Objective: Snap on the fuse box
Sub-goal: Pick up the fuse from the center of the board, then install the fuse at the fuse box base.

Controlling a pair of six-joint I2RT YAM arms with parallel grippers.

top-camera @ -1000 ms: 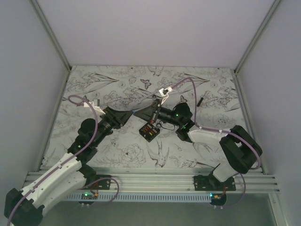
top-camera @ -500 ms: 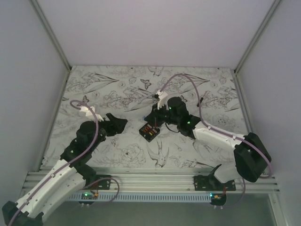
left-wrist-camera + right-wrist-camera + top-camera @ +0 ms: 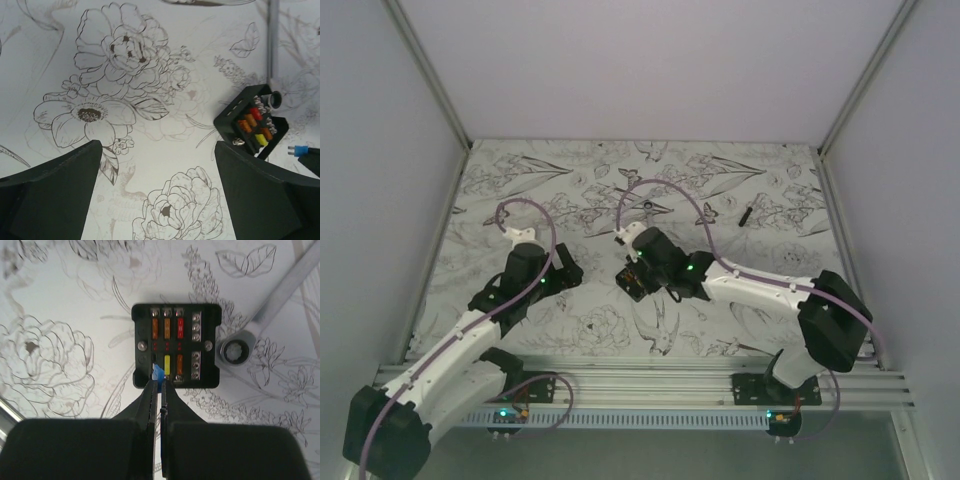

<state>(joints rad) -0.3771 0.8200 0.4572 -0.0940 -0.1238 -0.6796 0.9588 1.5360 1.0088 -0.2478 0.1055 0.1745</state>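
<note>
Right gripper is coming down towards the fuse box at frame centre, jaws pinching a blue fuse ready to seat; left gripper gapes wide.

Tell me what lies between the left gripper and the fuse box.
Nothing. In the left wrist view, only the bare flower-printed table separates the open left gripper from the fuse box. The top view agrees.

I'm working in a lab-style robot cell: plain white panel walls fill the upper frame, joined by silver aluminium corner posts. Along the bottom runs a grooved aluminium mounting rail, above it a white flower-printed table sheet.
</note>
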